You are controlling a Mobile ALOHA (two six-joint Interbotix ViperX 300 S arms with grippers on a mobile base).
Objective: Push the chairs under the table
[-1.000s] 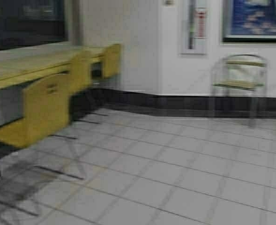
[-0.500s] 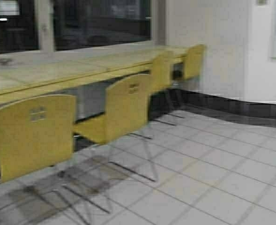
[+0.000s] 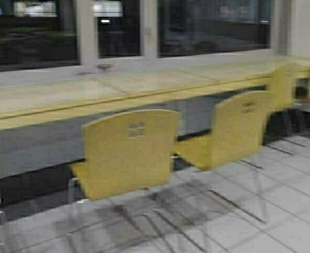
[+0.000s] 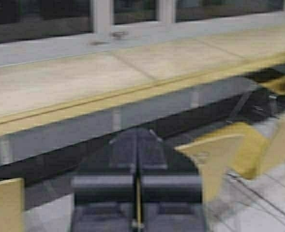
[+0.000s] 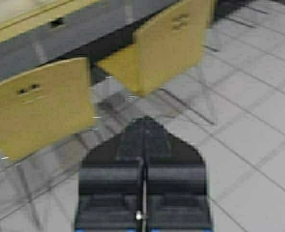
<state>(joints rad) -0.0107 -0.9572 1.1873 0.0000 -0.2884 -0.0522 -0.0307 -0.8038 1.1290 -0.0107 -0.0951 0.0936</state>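
I see yellow-tan chairs (image 3: 131, 153) with small square cutouts and chrome legs, a pale yellow table (image 3: 118, 87), a light grey tiled floor (image 3: 281, 211), dark windows (image 3: 212, 23) at 12 o'clock

Background stuff: big dark windows (image 3: 212, 26) with pale frames (image 3: 86, 31) run along the back wall, and a grey sill (image 3: 49, 79) sits right below them. The floor (image 3: 291, 211) is light square tiles, with a dark baseboard strip (image 3: 33, 184) low along the wall.
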